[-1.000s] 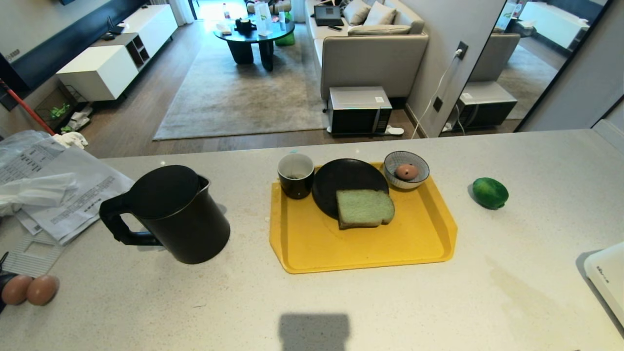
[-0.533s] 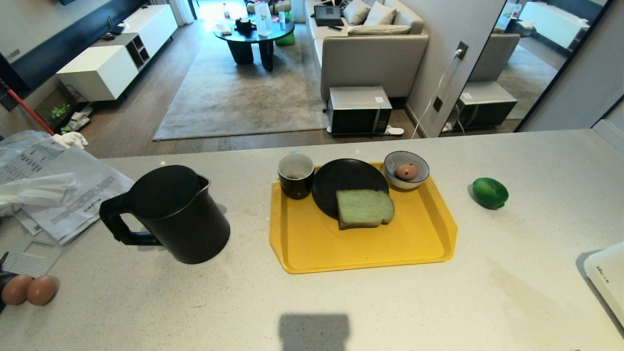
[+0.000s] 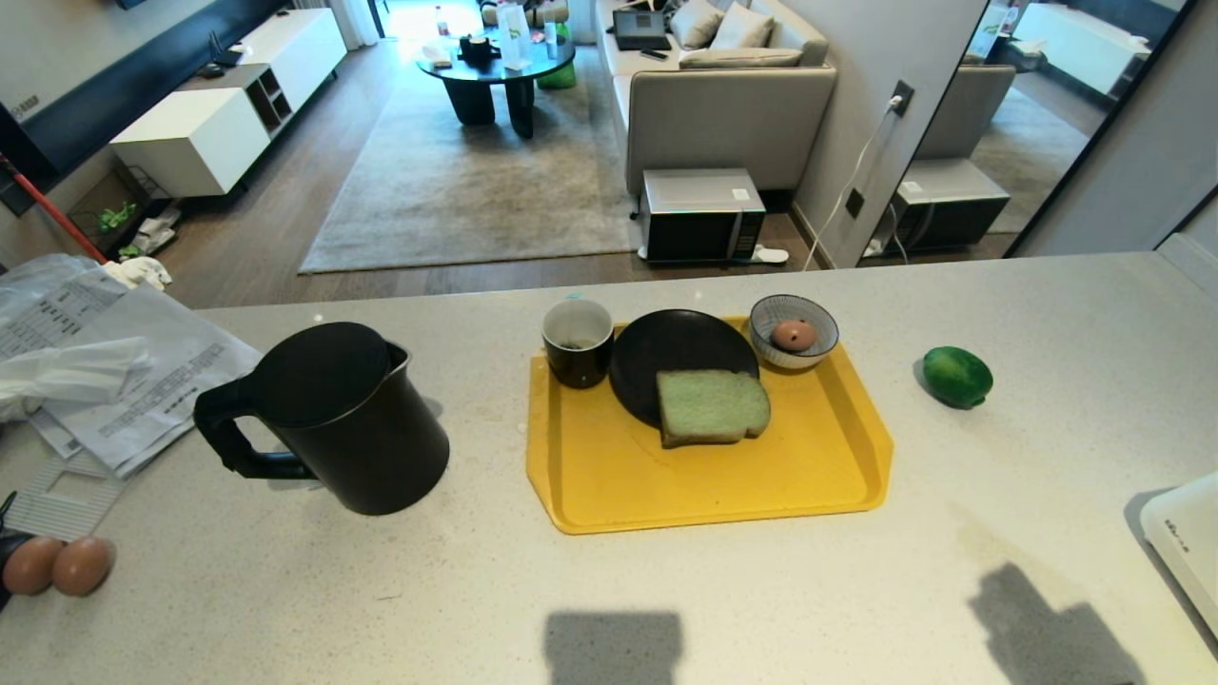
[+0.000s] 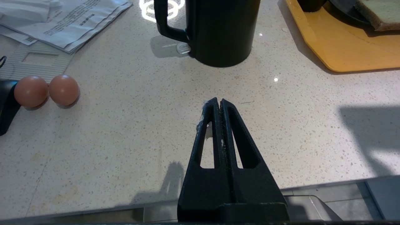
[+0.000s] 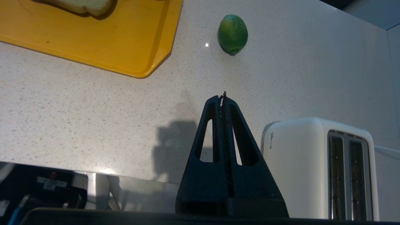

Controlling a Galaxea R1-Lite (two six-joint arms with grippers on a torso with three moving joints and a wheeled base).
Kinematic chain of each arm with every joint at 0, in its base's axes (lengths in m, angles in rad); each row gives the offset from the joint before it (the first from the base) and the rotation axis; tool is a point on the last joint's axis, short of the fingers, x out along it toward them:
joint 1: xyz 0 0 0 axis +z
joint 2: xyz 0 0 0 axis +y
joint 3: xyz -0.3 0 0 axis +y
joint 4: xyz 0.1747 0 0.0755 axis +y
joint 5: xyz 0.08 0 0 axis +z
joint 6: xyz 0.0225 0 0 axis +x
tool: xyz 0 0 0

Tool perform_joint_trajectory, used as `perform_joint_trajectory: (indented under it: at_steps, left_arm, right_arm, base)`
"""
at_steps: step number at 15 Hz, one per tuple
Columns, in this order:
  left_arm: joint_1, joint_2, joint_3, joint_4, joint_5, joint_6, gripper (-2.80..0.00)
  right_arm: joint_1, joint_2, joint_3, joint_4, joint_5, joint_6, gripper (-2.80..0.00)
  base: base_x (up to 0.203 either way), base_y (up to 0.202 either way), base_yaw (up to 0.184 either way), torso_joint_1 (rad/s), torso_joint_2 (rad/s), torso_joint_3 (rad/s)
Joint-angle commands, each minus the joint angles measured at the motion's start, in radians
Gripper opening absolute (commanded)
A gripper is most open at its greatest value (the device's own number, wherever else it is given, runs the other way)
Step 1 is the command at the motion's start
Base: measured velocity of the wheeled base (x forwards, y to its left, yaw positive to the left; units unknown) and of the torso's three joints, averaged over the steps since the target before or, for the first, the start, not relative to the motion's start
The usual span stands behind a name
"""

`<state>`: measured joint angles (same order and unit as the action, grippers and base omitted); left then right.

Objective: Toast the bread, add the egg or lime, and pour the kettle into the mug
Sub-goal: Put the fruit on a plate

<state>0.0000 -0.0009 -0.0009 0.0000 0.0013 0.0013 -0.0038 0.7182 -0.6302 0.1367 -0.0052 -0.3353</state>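
White toaster [image 5: 318, 168]: I see its slots only in my right wrist view. Lime [image 3: 956, 377], centre right, long axis sideways. Right gripper [image 5: 223, 95], left gripper [image 4: 217, 101]: both pressed together, empty.

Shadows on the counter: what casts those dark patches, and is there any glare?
Head view: two soft dark shadows lie on the counter near its front edge, their casters out of frame. Right wrist view: the shut right end effector throws its shadow. Left wrist view: a bright ring of glare shows beside the kettle.
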Motion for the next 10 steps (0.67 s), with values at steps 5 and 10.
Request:
perform_joint_trajectory:
  at_steps: [5, 10]
  left_arm:
    - [0.0, 0.001, -0.001, 0.0, 0.0, 0.0, -2.8]
    - [0.0, 0.001, 0.0, 0.0, 0.0, 0.0, -2.8]
  right_arm:
    - [0.024, 0.602, -0.209, -0.11, -0.014, -0.083, -2.8]
    - [0.037, 0.796, -0.371, -0.123, -0.152, -0.163, -2.8]
  base:
    - [0.0, 0.0, 0.0, 0.0, 0.0, 0.0]
    - [0.0, 0.0, 0.0, 0.0, 0.0, 0.0]
